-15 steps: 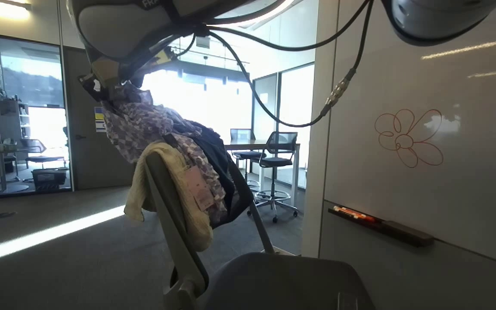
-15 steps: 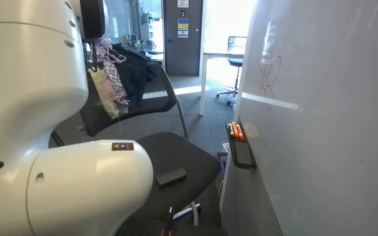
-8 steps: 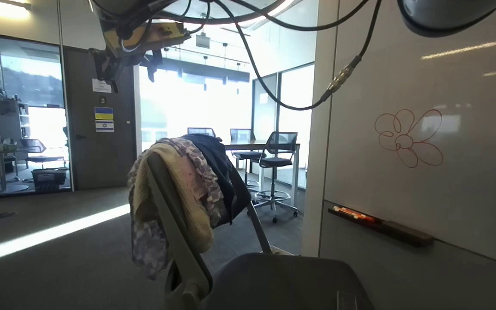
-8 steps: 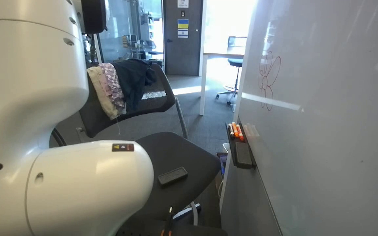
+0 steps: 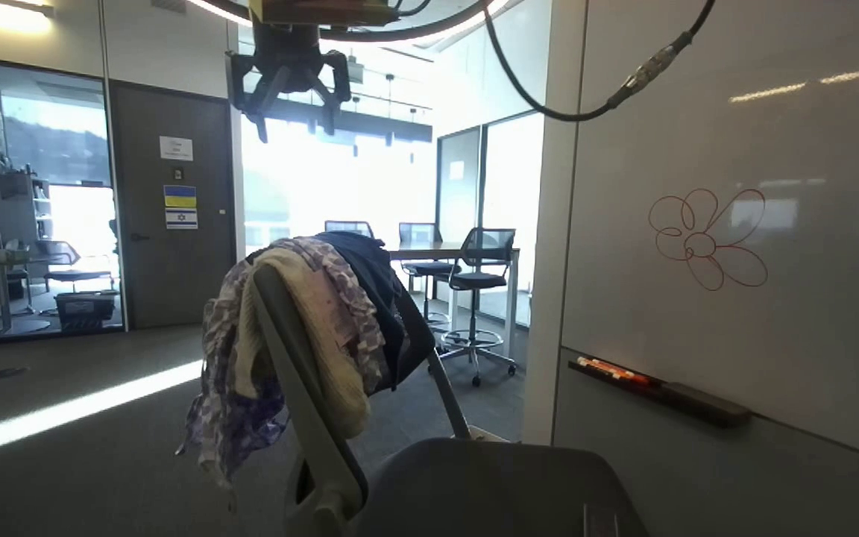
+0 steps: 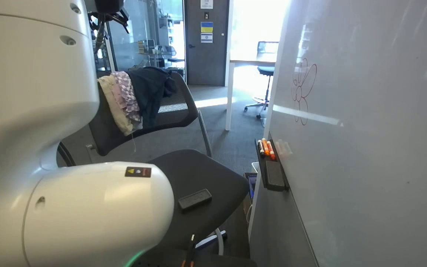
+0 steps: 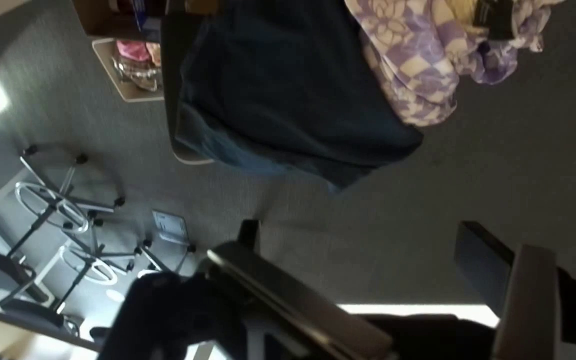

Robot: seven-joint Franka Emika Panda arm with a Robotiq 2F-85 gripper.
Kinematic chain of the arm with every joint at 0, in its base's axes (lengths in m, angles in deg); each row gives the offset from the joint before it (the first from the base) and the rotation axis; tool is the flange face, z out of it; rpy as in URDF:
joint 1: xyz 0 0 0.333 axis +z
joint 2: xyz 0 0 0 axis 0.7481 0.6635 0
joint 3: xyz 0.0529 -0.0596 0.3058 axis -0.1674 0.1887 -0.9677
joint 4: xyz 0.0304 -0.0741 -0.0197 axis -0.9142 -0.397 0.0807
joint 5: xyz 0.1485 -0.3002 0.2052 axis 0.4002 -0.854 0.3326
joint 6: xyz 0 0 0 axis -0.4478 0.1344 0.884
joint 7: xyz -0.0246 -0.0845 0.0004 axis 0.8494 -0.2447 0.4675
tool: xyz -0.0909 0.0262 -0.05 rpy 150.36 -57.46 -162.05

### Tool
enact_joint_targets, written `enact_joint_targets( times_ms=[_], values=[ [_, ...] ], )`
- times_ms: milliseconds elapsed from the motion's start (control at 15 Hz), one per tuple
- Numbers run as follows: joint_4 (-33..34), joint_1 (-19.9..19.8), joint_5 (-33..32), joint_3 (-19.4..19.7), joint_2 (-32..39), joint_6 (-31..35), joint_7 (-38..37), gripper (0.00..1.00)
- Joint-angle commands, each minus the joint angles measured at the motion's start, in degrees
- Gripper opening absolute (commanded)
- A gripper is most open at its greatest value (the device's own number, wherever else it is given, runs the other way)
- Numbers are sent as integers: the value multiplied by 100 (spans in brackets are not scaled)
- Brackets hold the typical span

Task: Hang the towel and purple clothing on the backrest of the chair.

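Over the chair's backrest [image 5: 290, 365] lies the white-and-purple patterned clothing [image 5: 224, 410], one end draped in front and a longer part hanging down behind. A cream knit cloth [image 5: 329, 358], apparently the towel, is folded over the same backrest, beside and partly under the purple clothing. In an exterior view both the cream cloth [image 6: 115, 107] and the purple clothing [image 6: 127, 92] show on the front side. High above the backrest, my gripper [image 5: 295, 133] points down, open and apart from all cloth. Only floor shows between its fingers [image 7: 483, 265] in the wrist view.
A navy cloth [image 6: 148, 92] also hangs on the backrest, next to the purple clothing. A dark eraser [image 6: 195, 199] lies on the chair seat [image 6: 213, 174]. The whiteboard [image 5: 735, 313] with its marker ledge [image 5: 698, 403] stands beside the chair. Taller chairs [image 5: 478, 280] are farther back.
A second ago the gripper was at the purple clothing, holding its upper part raised above the backrest. It let go and rose clear; the clothing dropped behind the backrest. The gripper turned to point down.
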Motion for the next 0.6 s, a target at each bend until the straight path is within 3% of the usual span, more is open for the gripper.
enact_joint_targets(
  times_ms=[0, 533],
  values=[
    [-1098, -478, 845, 2, -895, -226, 66, 100],
    [-3438, -1166, 2517, 431, -2342, 130, -2, 100]
  ],
)
